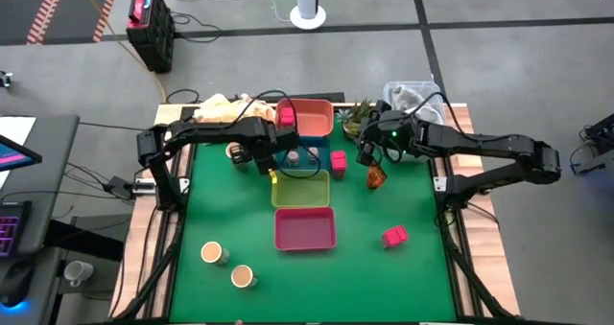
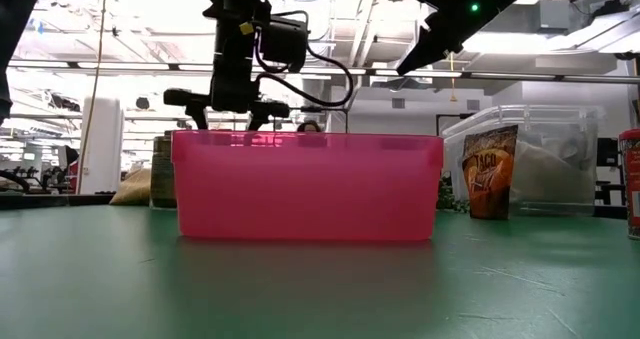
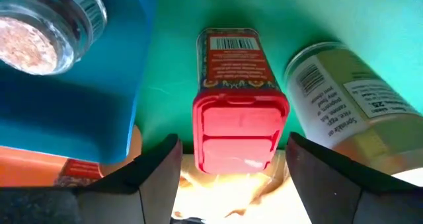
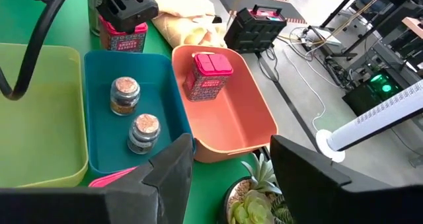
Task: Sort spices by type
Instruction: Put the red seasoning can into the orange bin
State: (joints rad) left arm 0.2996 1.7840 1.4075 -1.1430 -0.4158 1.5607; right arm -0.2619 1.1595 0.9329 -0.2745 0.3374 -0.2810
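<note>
Spices lie scattered over a green table mat (image 1: 384, 277); 1 red cube (image 4: 210, 75) stands in the orange tray (image 1: 317, 124), and its label shows lettering too small to read; 2 grey shaker jars (image 4: 125, 95) stand in the teal tray (image 4: 99, 145); a 2nd red cube (image 1: 338, 160) sits just beside that tray and a 3rd (image 1: 393, 236) lies well apart toward the near right; 2 tan-topped jars (image 1: 212, 253) stand near the front left corner; the orange-brown packet (image 2: 492, 174) stands upright by the green potted plant (image 1: 357, 117) and reads "TACO" in the low view. The left gripper (image 3: 231, 164) hovers over a red-lidded cube (image 3: 238, 112) lying on the mat beside the teal tray, fingers spread wide on either side of it and holding nothing; a barcode shows on that cube, and a tan jar (image 3: 344, 105) next to it carries a barcode and fine print I cannot read. The right gripper (image 4: 231, 168) hangs above the plant, jaws apart and empty. A yellow-green tray (image 1: 300, 188) and a pink tray (image 2: 308, 184) sit mid-table. Beyond the table lie a grey floor, a black box (image 1: 149, 23) with cables, a clear plastic bin (image 2: 545, 159), and bright ceiling lights.
</note>
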